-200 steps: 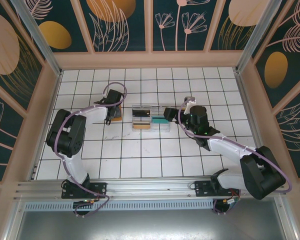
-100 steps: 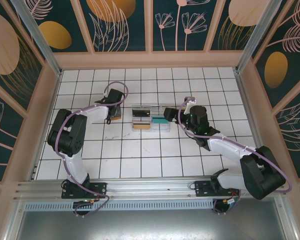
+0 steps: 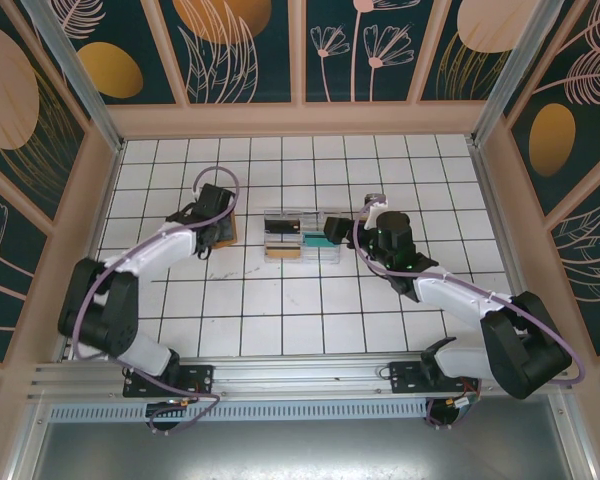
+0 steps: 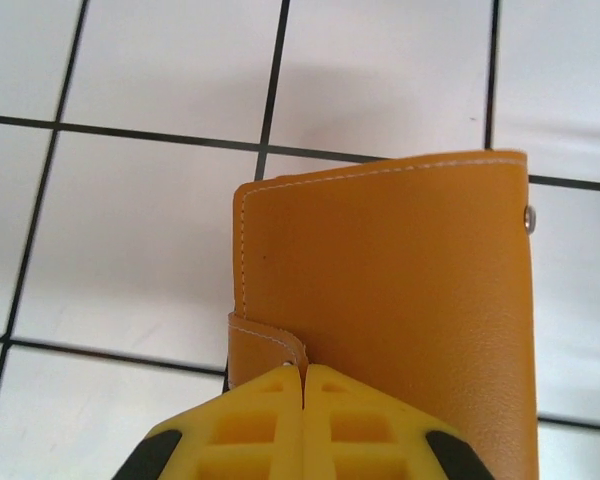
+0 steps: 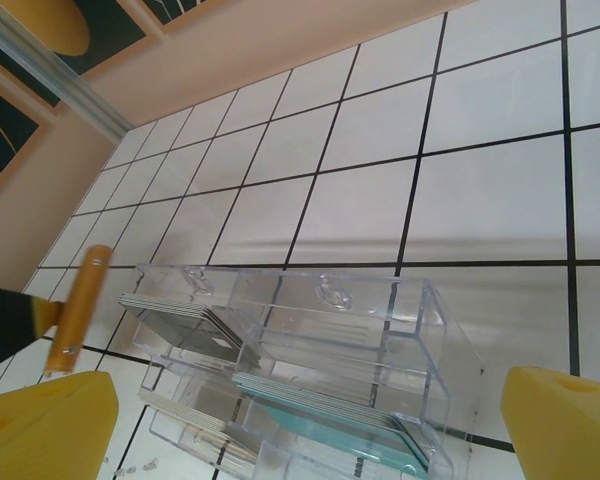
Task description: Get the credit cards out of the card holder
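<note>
The step in hand is judged to be the opening of the card holder [image 4: 390, 270]. It is seen folded shut, its tan-orange cover outward, held up off the white-tiled table [image 4: 130, 250], just left of the clear tray [image 3: 300, 238]. No card is seen coming out of it yet.

For this to be done well, only the upper leaf should be pinched. If both leaves are caught together, the whole wallet is likely to be lifted rather than opened. The leaf should be peeled back slowly about the fold, so that the thin leather is not dragged out from between the fingertips [image 4: 250, 430]. A second hold on the lower leaf will probably be needed, since so light a thing can be expected to follow along when it is pulled at one edge.

The left hand [image 4: 303, 385] is closed fully. Its yellow fingertips are brought together on the left edge of the cover, beside a small stitched tab [image 4: 265, 345], and the leather appears to be nipped between them. Whether one leaf or both are caught cannot be told.

The right hand [image 3: 338, 228] is spread wide and nothing is held in it. It is poised just right of the tray, in which stacked cards [image 5: 320, 415] are lying.
</note>
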`<state>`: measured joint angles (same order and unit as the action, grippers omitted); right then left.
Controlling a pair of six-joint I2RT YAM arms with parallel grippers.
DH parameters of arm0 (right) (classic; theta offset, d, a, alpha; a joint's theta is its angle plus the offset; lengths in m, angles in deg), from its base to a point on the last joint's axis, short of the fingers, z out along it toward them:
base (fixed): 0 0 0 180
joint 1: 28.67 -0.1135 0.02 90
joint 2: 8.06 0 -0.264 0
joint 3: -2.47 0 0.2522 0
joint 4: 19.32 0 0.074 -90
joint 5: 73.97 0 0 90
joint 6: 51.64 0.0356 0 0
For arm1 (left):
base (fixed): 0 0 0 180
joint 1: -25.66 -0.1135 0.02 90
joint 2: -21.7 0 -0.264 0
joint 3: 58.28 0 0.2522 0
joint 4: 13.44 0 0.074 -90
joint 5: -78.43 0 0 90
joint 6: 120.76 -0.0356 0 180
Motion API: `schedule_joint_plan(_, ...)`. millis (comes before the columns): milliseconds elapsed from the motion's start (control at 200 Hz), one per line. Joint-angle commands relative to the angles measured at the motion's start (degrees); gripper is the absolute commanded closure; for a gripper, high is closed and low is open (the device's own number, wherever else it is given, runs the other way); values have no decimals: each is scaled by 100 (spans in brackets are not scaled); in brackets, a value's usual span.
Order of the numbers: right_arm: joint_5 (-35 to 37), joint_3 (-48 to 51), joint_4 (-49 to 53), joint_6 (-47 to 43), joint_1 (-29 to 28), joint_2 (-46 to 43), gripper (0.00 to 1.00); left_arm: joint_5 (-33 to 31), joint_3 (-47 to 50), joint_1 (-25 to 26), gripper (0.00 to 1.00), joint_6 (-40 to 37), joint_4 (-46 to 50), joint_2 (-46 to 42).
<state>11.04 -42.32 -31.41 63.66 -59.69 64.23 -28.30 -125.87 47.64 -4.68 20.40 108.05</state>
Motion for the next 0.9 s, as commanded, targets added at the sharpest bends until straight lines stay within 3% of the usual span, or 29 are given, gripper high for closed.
schedule_joint_plan(0,46,-196,-9,-191,-186,-32,1,57,351,184,100,230,536,-630)
schedule_joint_plan(215,96,-160,203,-196,-385,-392,1,362,798,894,100,1095,753,-1797)
schedule_joint_plan(410,-408,268,781,219,-515,-1248,8,140,1414,2232,100,2483,348,-2262)
schedule_joint_plan(631,-1644,1387,449,1538,-641,-2293,27,-579,1338,3979,100,3702,-698,-1352)
schedule_joint_plan(751,-1610,1817,228,2019,-973,-2671,35,-601,1026,4440,100,3842,-1143,-762)
schedule_joint_plan(896,-1477,2035,89,2318,-1215,-2629,36,-550,825,4605,100,3894,-1241,-364)
